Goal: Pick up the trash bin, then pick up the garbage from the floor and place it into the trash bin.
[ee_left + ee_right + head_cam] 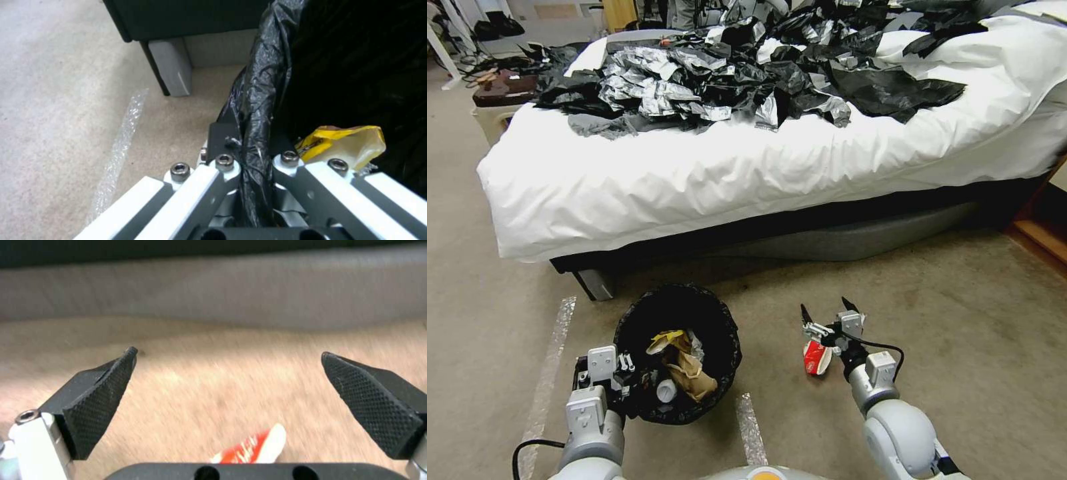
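Note:
The trash bin (726, 331), lined with a black bag, hangs low in front of me on the left. My left gripper (629, 383) is shut on its near rim. The left wrist view shows the left gripper (249, 148) clamped over the crinkly bag rim (260, 86). Inside lie a brown paper bag (692, 375), a yellow wrapper (666, 341) (342, 143) and a small bottle (666, 391). A red packet (816, 358) (254, 450) lies on the beige floor (974, 347). Just above and beyond the packet, my right gripper (829, 312) (229, 373) stands open, not touching it.
A bed with a white duvet (727, 173) fills the space ahead, strewn with black and silver bags (747, 73). Its dark base and grey leg (597, 283) stand just beyond the bin. Pale tape strips (550, 360) mark the floor. Wooden furniture (1044, 237) is at the right.

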Tool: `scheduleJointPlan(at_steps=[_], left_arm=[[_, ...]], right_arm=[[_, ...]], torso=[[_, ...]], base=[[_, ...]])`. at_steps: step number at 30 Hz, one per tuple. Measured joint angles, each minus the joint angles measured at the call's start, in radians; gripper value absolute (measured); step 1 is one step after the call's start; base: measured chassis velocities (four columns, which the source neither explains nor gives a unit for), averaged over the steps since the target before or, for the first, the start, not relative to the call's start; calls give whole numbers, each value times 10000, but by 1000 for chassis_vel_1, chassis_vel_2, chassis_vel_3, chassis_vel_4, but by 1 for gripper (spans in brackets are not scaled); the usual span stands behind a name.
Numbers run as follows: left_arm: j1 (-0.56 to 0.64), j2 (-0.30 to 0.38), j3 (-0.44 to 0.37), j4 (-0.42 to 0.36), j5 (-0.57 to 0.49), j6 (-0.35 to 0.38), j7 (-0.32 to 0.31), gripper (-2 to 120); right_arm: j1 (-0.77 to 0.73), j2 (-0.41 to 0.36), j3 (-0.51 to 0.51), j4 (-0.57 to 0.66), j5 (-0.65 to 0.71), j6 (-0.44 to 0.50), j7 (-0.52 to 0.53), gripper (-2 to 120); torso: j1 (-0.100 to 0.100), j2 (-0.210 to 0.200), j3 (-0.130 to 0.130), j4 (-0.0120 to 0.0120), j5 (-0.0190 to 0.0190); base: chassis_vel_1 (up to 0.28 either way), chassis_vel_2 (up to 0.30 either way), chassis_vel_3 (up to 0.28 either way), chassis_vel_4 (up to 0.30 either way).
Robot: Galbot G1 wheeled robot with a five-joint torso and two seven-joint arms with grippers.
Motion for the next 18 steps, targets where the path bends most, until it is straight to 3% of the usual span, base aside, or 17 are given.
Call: scheduleJointPlan(at_steps=[8, 18], left_arm=[[-41, -47, 145, 43, 47, -10, -5, 1], [54, -47, 172, 14, 115, -42, -13, 1]], right_arm=[[403, 151, 115, -808, 2361, -1209, 190, 100], [1070, 495, 211, -2294, 2952, -1585, -87, 100]], torso=[[-1, 0, 0, 1, 0], [0, 0, 0, 1, -1]], base=[[0, 0, 0, 0], [0, 0, 0, 0]])
